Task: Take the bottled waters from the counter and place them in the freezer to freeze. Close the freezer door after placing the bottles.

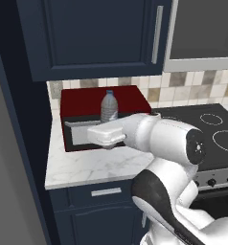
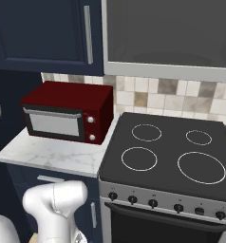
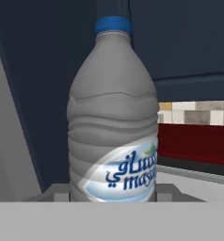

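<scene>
The hand view is showing the bottle's (image 3: pixel 113 117) label; the left base view is showing the fingers (image 1: pixel 108 135) gripping it before the microwave (image 1: pixel 104 103).

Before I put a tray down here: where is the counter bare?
Bare marble runs along the counter front, between the red microwave and the counter's edge, up to the stovetop. The back is taken by the microwave. In the left base view, the gripper, shut on the blue-capped water bottle, hangs before the microwave, crowding that spot.
</scene>
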Robot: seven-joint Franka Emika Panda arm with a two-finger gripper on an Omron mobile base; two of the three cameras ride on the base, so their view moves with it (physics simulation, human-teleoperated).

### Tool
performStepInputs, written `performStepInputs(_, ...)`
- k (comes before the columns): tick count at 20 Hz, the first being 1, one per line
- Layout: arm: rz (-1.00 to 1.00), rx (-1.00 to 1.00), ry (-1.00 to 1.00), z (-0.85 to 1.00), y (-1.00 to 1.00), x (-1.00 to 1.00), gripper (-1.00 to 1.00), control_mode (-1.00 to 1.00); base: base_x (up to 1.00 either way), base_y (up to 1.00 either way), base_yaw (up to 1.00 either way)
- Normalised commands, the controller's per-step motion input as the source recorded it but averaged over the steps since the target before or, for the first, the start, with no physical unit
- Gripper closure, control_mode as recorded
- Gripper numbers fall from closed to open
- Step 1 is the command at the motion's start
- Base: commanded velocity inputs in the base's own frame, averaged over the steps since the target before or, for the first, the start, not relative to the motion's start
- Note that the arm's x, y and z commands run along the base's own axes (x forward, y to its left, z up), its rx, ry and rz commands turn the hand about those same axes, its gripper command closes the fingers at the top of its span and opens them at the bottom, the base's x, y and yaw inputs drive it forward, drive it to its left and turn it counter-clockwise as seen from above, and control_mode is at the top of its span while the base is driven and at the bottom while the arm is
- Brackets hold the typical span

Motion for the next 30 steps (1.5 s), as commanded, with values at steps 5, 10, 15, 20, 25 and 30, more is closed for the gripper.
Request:
performStepInputs(5,0.0,-0.15,0.0,0.32,-0.68,-0.65,1.0,-1.0,0.0,0.0,0.0)
performStepInputs(10,0.0,-0.16,-0.02,0.14,-0.73,-0.41,1.0,-1.0,0.0,0.0,0.0)
performStepInputs(15,0.03,-0.09,0.12,0.05,-0.61,-0.03,1.0,-1.0,0.0,0.0,0.0)
performStepInputs(20,0.16,-0.02,0.0,0.0,-0.29,0.07,1.0,-1.0,0.0,0.0,0.0)
performStepInputs(25,0.15,0.03,-0.08,-0.07,-0.18,0.0,1.0,-1.0,0.0,0.0,0.0)
performStepInputs(30,0.15,0.15,-0.05,-0.23,-0.25,0.0,1.0,-1.0,0.0,0.0,0.0)
